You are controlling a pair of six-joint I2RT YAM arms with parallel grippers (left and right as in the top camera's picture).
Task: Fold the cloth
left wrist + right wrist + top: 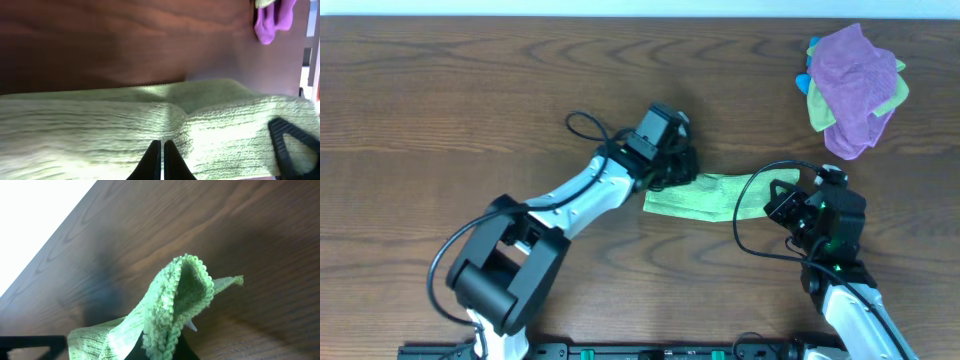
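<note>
The lime-green cloth (705, 197) lies as a narrow folded strip at the table's middle, between my two grippers. My left gripper (672, 172) is at the strip's upper left end. In the left wrist view its fingers (161, 150) are closed together above the cloth (100, 130), and a crease runs beyond their tips. My right gripper (782, 203) is at the strip's right end. In the right wrist view its fingers (160, 352) are shut on the cloth's hemmed edge (165, 305), lifted off the table, with the white tag (191, 325) poking out.
A purple cloth (850, 85) lies bunched with a duller yellow-green cloth (820, 112) and something blue (804, 80) at the back right; the purple one also shows in the left wrist view (272, 22). The table's far edge runs along the top.
</note>
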